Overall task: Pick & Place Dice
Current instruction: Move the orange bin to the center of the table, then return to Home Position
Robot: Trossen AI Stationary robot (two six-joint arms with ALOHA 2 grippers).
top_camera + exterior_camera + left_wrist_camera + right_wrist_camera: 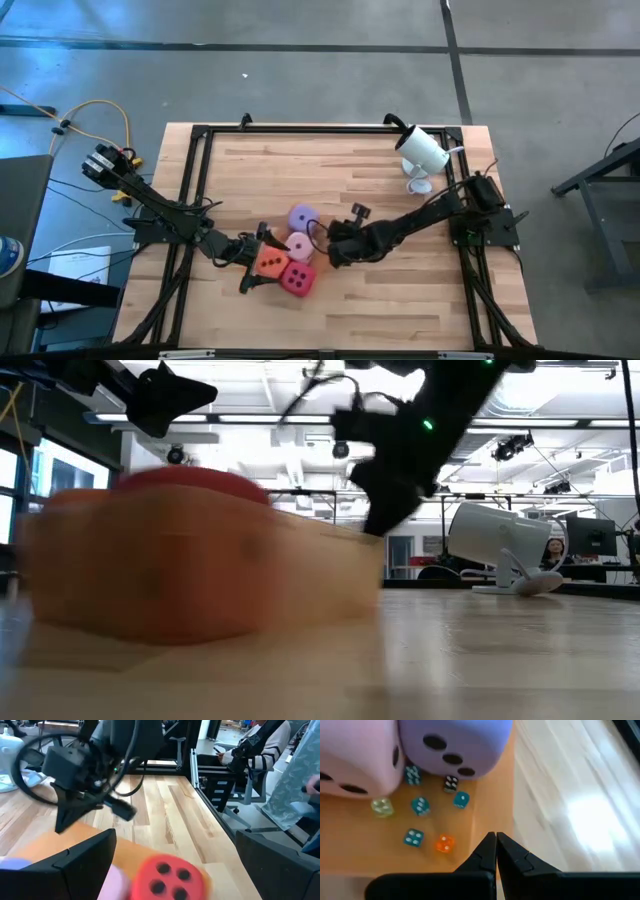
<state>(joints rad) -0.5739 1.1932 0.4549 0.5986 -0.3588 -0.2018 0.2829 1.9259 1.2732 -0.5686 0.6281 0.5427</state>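
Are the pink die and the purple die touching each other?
Touching. In the right wrist view the pink die and the purple die press side against side with no gap between them; the high view also shows them abutting.

The wooden table (400,290) sits on a grey floor (300,80) with dark lines across it. A yellow cable (100,105) lies on the floor near the table. Behind the table is a big room with bright ceiling lights (300,420). A person in a striped top (260,755) sits nearby.
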